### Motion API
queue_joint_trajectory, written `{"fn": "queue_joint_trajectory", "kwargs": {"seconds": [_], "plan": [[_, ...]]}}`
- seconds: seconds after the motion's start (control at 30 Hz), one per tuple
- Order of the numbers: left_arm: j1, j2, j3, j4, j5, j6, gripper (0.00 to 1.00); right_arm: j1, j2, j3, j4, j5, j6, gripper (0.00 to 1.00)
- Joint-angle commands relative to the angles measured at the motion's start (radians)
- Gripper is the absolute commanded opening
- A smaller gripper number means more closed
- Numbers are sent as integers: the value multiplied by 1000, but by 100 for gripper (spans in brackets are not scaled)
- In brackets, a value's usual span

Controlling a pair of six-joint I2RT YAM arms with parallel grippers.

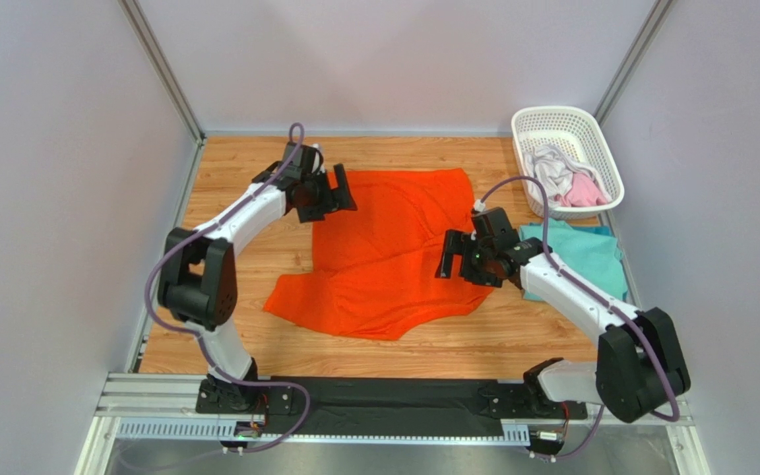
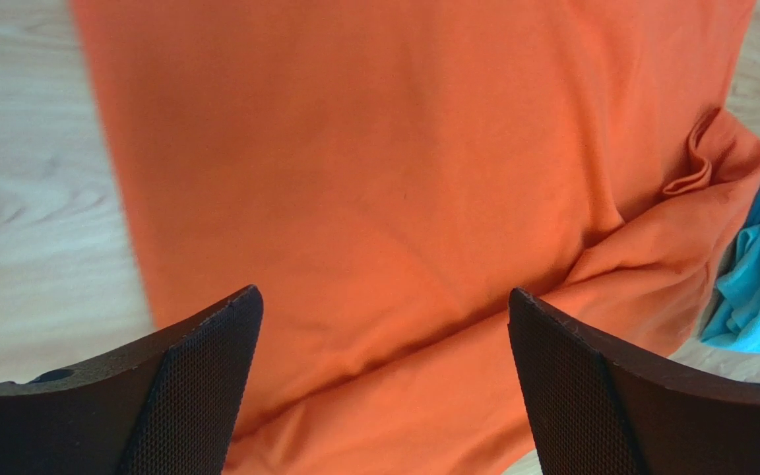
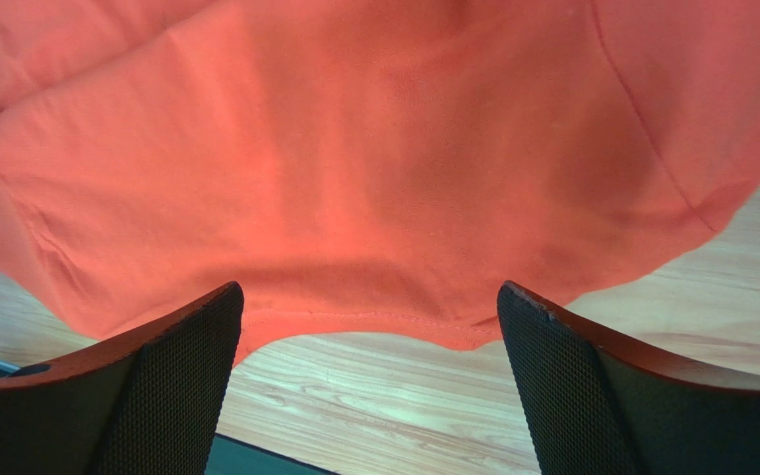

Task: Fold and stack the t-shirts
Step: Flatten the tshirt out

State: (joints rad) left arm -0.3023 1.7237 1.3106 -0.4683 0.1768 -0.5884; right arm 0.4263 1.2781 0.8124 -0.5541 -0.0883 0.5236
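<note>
My left gripper [image 1: 339,194] hangs over the far left corner of the orange t-shirt [image 1: 394,257], its jaws spread wide with nothing between them; my right gripper [image 1: 453,259] hangs over the shirt's right edge, equally released and empty. The shirt lies spread across the middle of the wooden table [image 1: 245,168]; its far hem runs fairly straight, its left side is a clean line against bare wood, and a sleeve juts out toward the near left. In the left wrist view a diagonal fold crosses the cloth, and a small curled pucker sits at its right edge; in the right wrist view a stitched hem curves just above open plank. Bare wood shows to the left and along the near side. To the right a teal t-shirt [image 1: 577,252] lies rumpled just beside the orange one; beyond it a white lattice basket [image 1: 552,119] holds pink [image 1: 584,190] and pale [image 1: 550,166] cloth; my fingers' pads are black and mesh-textured.
</note>
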Motion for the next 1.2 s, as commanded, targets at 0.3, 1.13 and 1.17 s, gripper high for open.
{"fn": "queue_joint_trajectory", "kwargs": {"seconds": [0.3, 1.13, 1.17], "plan": [[-18, 195, -19, 31, 63, 38, 100, -27, 303, 76, 79, 87, -14, 100], [-620, -208, -435, 133, -193, -355, 100, -29, 891, 1088, -130, -2, -344, 100], [-620, -219, -416, 94, -268, -346, 100, -27, 864, 1076, -133, 8, -344, 100]]}}
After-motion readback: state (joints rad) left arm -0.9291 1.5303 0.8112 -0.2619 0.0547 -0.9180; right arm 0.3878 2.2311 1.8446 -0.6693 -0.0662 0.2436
